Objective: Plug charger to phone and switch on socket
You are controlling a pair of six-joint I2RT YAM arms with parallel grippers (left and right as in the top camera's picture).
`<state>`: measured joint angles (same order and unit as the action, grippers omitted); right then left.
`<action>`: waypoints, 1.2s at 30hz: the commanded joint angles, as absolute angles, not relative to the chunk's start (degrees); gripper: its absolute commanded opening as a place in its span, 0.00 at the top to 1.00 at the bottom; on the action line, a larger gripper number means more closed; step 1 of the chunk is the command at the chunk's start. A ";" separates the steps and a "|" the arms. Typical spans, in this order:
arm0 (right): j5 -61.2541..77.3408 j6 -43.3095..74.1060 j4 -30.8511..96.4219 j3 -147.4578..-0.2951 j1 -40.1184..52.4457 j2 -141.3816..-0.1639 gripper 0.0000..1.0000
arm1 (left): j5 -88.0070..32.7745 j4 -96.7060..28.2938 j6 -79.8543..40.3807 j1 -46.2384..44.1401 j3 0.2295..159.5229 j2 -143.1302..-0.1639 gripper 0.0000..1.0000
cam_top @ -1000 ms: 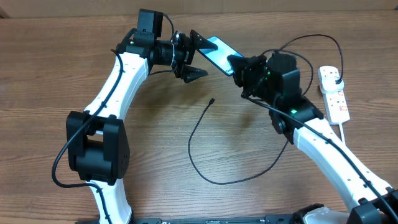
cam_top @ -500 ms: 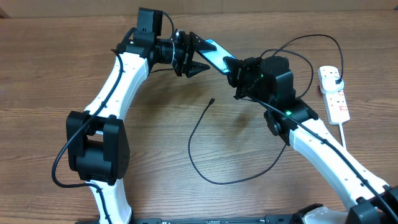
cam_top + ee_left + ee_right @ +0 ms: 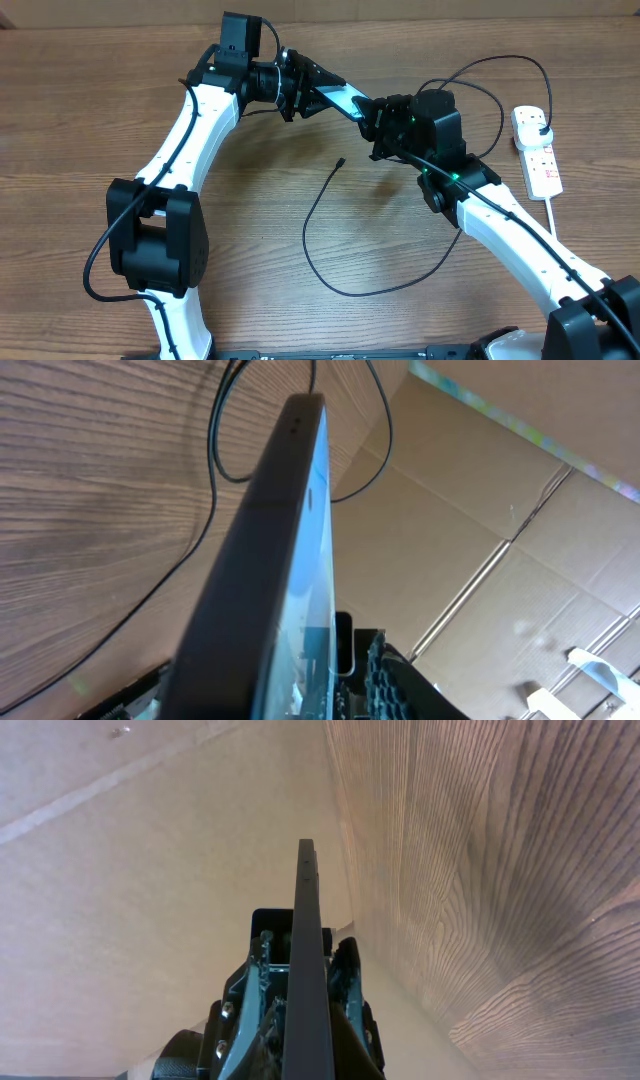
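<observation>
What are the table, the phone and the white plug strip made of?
The table looks like wood or laminate: brown grain, matte. The phone seems glass-fronted, glossy with reflections, with a dark frame, metal or plastic. The socket looks like smooth white plastic.

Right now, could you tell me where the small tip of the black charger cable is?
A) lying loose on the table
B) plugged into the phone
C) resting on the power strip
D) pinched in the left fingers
A: the cable tip lies free on the table, apart from the phone, which is held up above it.
</observation>
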<state>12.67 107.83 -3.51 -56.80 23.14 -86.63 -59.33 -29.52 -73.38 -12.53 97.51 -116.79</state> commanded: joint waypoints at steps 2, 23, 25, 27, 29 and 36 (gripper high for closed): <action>12.75 108.22 -4.86 -58.26 23.49 -86.02 0.96 | -58.46 -29.47 -73.32 -12.88 98.52 -116.57 0.65; 12.03 108.22 -5.96 -58.26 24.82 -86.28 0.95 | -56.34 -29.47 -73.34 -13.32 98.52 -116.57 0.96; 12.05 108.22 -5.93 -58.26 24.82 -86.28 0.88 | -56.34 -29.50 -73.34 -13.32 98.52 -116.57 0.96; 12.05 108.22 -5.96 -58.26 24.82 -86.28 0.88 | -56.36 -29.47 -73.32 -13.32 98.52 -116.57 0.96; 12.12 108.22 -5.96 -58.26 24.82 -86.28 0.88 | -56.36 -29.50 -72.86 -13.32 98.52 -116.55 0.96; 12.99 103.31 -5.32 -58.26 24.56 -86.28 0.50 | -56.99 -29.56 -62.02 -12.95 98.52 -116.57 0.96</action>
<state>12.60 107.53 -5.28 -56.80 24.73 -86.65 -56.16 -29.58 -70.67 -12.80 97.56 -116.81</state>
